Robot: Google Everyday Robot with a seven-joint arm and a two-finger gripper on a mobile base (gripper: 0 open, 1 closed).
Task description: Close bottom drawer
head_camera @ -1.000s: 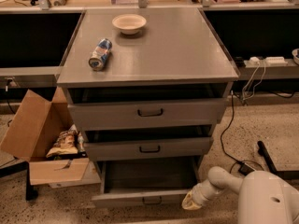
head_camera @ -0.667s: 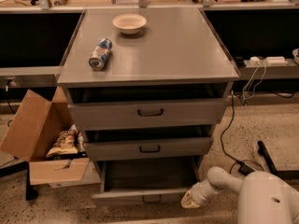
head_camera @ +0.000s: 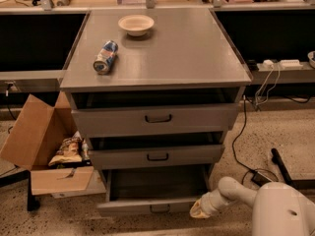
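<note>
Though the blue-and-white drink can lies on its side on the grey metal cabinet top, its label print cannot be read. Same for the crinkled snack bag in the open brown cardboard box left of the cabinet.

The grey metal bottom drawer stands pulled out toward the camera, well past the middle drawer and top drawer, which also sit slightly out. Its narrow front panel runs left to right, with the small dark handle at centre and the interior exposed.

The white arm's cream-tipped gripper sits low, at the panel's right end. Clenched or released: cannot tell.

A pale round bowl rests at the top's rear.
</note>
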